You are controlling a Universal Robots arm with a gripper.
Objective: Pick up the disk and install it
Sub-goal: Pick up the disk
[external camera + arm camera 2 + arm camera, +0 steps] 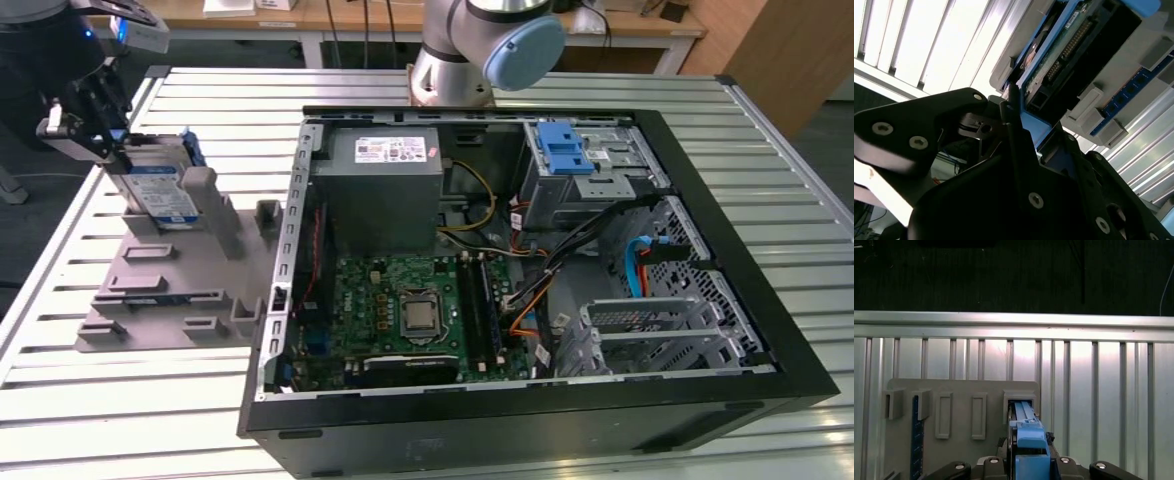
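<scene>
We see the gripper (111,148) clamped on the disk (158,192), which stands upright in a grey holder (147,300) on the tabletop (134,400), beside the open computer case (534,425).

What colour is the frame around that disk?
Blue. The frame around the disk shows best in the first wrist view.

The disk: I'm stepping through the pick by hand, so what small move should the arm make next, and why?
Probably a short straight lift, in line with the slot. The end effector looks shut on the blue-framed disk, whose lower part sits upright between the posts of the grey holder. Pulling sideways toward the open computer case could jam it.
</scene>
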